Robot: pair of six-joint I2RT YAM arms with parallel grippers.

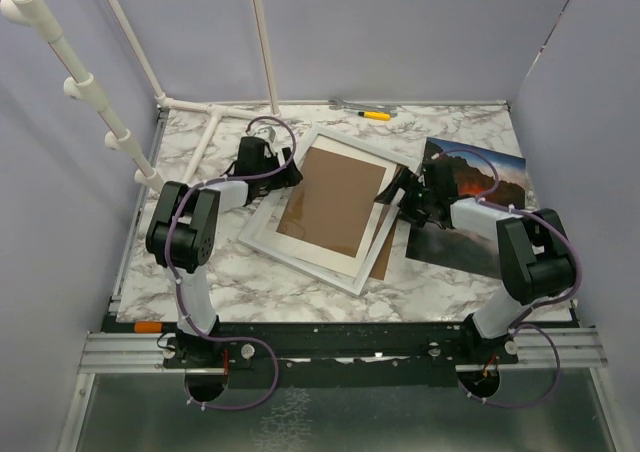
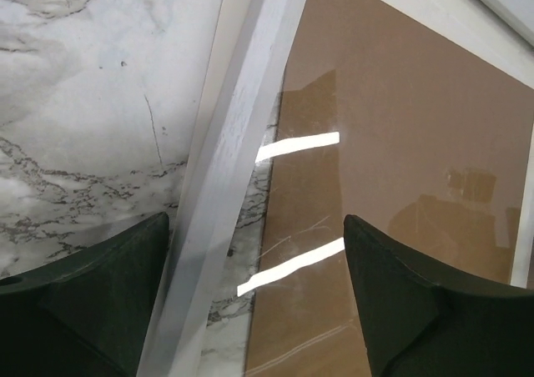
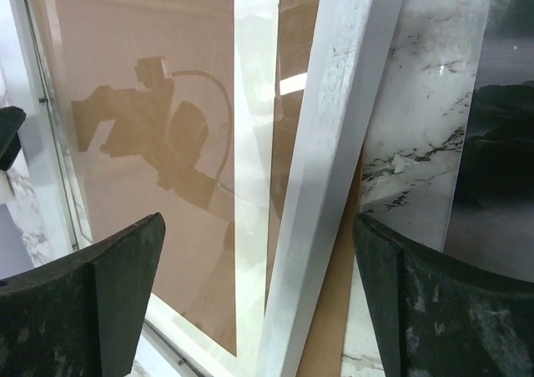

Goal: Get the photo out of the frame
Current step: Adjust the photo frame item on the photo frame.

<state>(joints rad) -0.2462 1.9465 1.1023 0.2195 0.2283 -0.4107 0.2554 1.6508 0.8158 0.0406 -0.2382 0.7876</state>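
The frame (image 1: 300,250) lies tilted at the middle of the counter (image 1: 250,287), with the photo (image 1: 480,177) flat at its 3 o'clock. The left claw (image 2: 257,285) is spread apart over the frame's 9 o'clock rail, and the right claw (image 3: 259,285) is spread apart over its 3 o'clock rail.

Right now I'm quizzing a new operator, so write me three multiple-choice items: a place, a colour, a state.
1. Where does the photo lie? A) inside the frame B) on the table, right of the frame C) against the back wall
2. What colour shows through the frame's opening? A) brown B) green C) black
3. How is the left hand? A) shut on a pen B) open over the frame's edge C) shut on nothing
Answers: 1 B, it lies flat on the table outside the frame; 2 A, a brown board fills the opening; 3 B, its fingers stand apart with the frame's edge between them.
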